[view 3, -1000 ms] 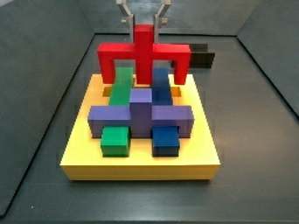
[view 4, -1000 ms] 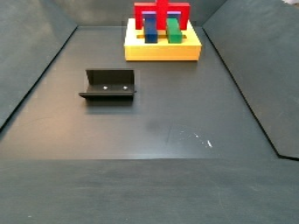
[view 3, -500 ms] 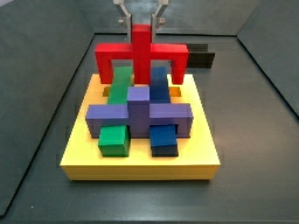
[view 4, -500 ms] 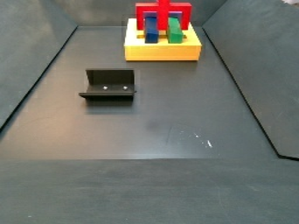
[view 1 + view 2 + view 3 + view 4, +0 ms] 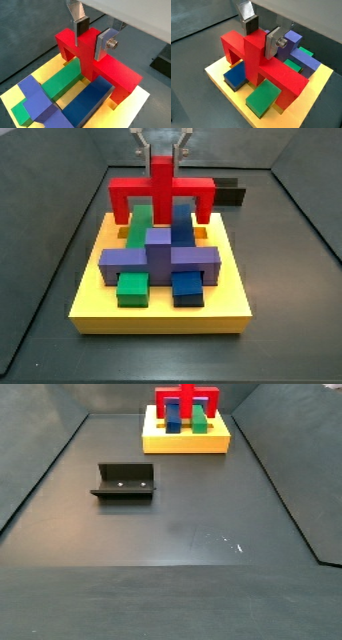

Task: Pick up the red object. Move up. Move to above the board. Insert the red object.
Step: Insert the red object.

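Red stands out at the far end of the dark tabletop (image 5: 187,574): the red object (image 5: 162,190) is an arch with a bar, two legs and an upright stem, and it sits over the rear part of the board (image 5: 160,313). The end effector (image 5: 162,155) comes down from above and is clenched on the stem; in both wrist views the silver fingers (image 5: 106,42) with dark pads press the stem from two sides. In a side view the arch's legs hang just above the board's top on either side of the green block (image 5: 138,226) and the blue block (image 5: 183,225), which pass beneath the bar. The legs are not seated in their slots. In front of them a purple cross-shaped block (image 5: 160,258) lies across the board, with the front ends of the same green and blue blocks (image 5: 190,288) nearer the front edge. A small black box (image 5: 233,195) shows behind the board. The fixture (image 5: 126,482) stands well apart from the board, out on the open floor.
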Controlling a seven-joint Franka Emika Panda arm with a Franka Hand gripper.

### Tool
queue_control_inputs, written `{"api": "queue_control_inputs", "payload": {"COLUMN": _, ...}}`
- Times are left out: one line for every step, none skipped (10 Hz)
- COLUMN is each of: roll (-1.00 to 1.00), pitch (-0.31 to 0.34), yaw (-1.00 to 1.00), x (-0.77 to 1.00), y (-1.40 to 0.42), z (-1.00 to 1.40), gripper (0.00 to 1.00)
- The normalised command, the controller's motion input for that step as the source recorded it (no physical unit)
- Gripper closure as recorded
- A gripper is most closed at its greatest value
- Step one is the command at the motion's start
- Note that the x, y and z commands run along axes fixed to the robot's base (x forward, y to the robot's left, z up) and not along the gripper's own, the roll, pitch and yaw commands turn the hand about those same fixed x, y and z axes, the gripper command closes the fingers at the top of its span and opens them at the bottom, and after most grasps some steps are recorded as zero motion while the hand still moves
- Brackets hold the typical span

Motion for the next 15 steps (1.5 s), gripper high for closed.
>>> {"api": "queue_control_inputs", "payload": {"roll": 0.0, "pitch": -0.064, "yaw": 0.08, "x": 0.0, "y": 0.0, "z": -0.37, "gripper": 1.0}}
{"api": "queue_control_inputs", "payload": {"roll": 0.0, "pitch": -0.067, "yaw": 0.09, "x": 0.12, "y": 0.0, "z": -0.37, "gripper": 1.0}}
{"api": "queue_control_inputs", "payload": {"roll": 0.0, "pitch": -0.057, "yaw": 0.07, "x": 0.09, "y": 0.0, "z": -0.37, "gripper": 1.0}}
{"api": "queue_control_inputs", "payload": {"roll": 0.0, "pitch": -0.054, "yaw": 0.07, "x": 0.11, "y": 0.0, "z": -0.34, "gripper": 1.0}}
{"api": "queue_control_inputs", "payload": {"roll": 0.0, "pitch": -0.04, "yaw": 0.07, "x": 0.11, "y": 0.0, "z": -0.32, "gripper": 1.0}}
{"api": "queue_control_inputs", "payload": {"roll": 0.0, "pitch": -0.063, "yaw": 0.08, "x": 0.11, "y": 0.0, "z": -0.37, "gripper": 1.0}}
{"api": "queue_control_inputs", "payload": {"roll": -0.02, "pitch": -0.083, "yaw": 0.08, "x": 0.1, "y": 0.0, "z": -0.38, "gripper": 1.0}}
{"api": "queue_control_inputs", "payload": {"roll": -0.04, "pitch": -0.097, "yaw": 0.07, "x": 0.06, "y": 0.0, "z": -0.36, "gripper": 1.0}}
{"api": "queue_control_inputs", "payload": {"roll": -0.04, "pitch": -0.11, "yaw": 0.06, "x": 0.04, "y": 0.0, "z": -0.39, "gripper": 1.0}}
{"api": "queue_control_inputs", "payload": {"roll": 0.0, "pitch": -0.091, "yaw": 0.01, "x": 0.0, "y": 0.01, "z": -0.47, "gripper": 1.0}}
{"api": "queue_control_inputs", "payload": {"roll": 0.05, "pitch": -0.044, "yaw": 0.0, "x": -0.01, "y": 0.0, "z": -0.48, "gripper": 1.0}}
{"api": "queue_control_inputs", "payload": {"roll": 0.03, "pitch": -0.04, "yaw": 0.0, "x": -0.05, "y": 0.0, "z": -0.44, "gripper": 1.0}}
{"api": "queue_control_inputs", "payload": {"roll": 0.03, "pitch": 0.0, "yaw": 0.0, "x": -0.13, "y": 0.0, "z": -0.17, "gripper": 1.0}}
{"api": "queue_control_inputs", "payload": {"roll": 0.0, "pitch": 0.0, "yaw": 0.0, "x": -0.07, "y": 0.0, "z": 0.0, "gripper": 1.0}}
{"api": "queue_control_inputs", "payload": {"roll": 0.0, "pitch": 0.0, "yaw": 0.03, "x": 0.1, "y": 0.0, "z": 0.0, "gripper": 1.0}}
